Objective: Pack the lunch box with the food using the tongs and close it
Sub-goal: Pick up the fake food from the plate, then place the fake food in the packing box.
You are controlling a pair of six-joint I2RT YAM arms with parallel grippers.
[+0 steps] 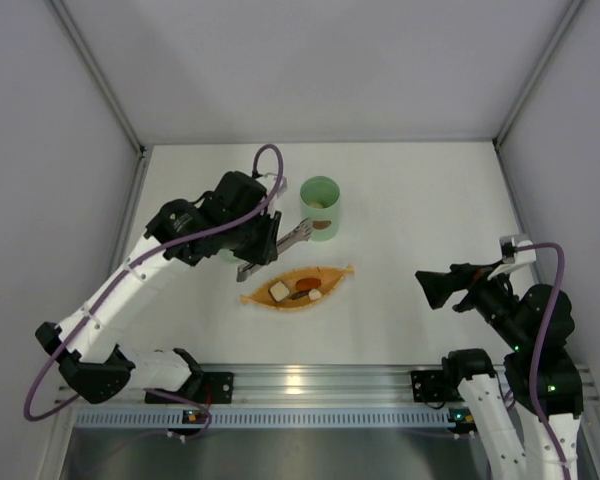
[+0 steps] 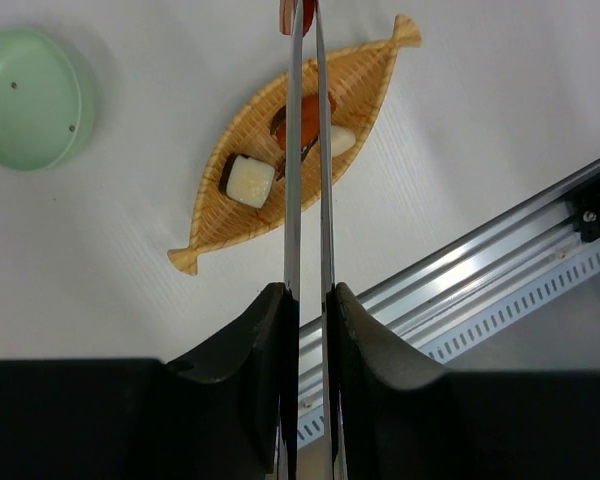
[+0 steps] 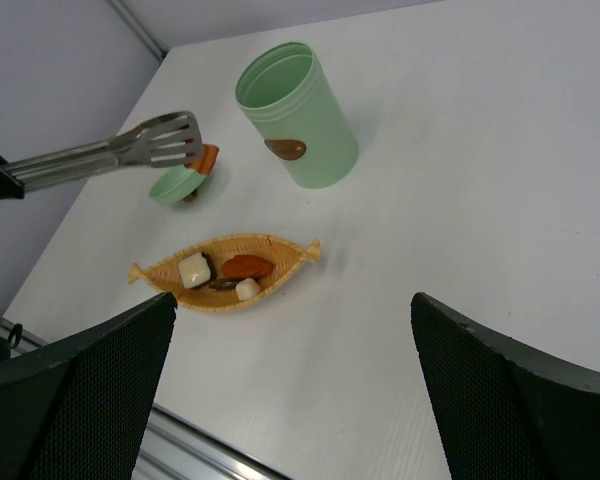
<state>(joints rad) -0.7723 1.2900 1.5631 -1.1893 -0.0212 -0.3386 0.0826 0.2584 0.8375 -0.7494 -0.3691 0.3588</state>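
The pale green lunch box (image 1: 320,208) (image 3: 298,115) stands upright and open at mid table, with a pale piece showing inside. Its round lid (image 2: 30,97) (image 3: 175,186) lies to its left. My left gripper (image 1: 263,245) (image 2: 308,292) is shut on the silver tongs (image 1: 292,238) (image 2: 292,200) (image 3: 110,152). The tong tips pinch a small orange-red piece of food (image 3: 206,158) (image 2: 298,12), held in the air between lid and lunch box. More food, white (image 2: 250,180) (image 3: 195,270), orange (image 3: 247,266) and dark pieces, lies in the orange leaf tray (image 1: 335,272) (image 2: 380,70). My right gripper (image 1: 435,290) (image 3: 292,300) is open with nothing in it, to the right.
The aluminium rail (image 1: 310,380) (image 2: 500,260) runs along the near table edge in front of the tray. Grey walls close in the table at the left, right and back.
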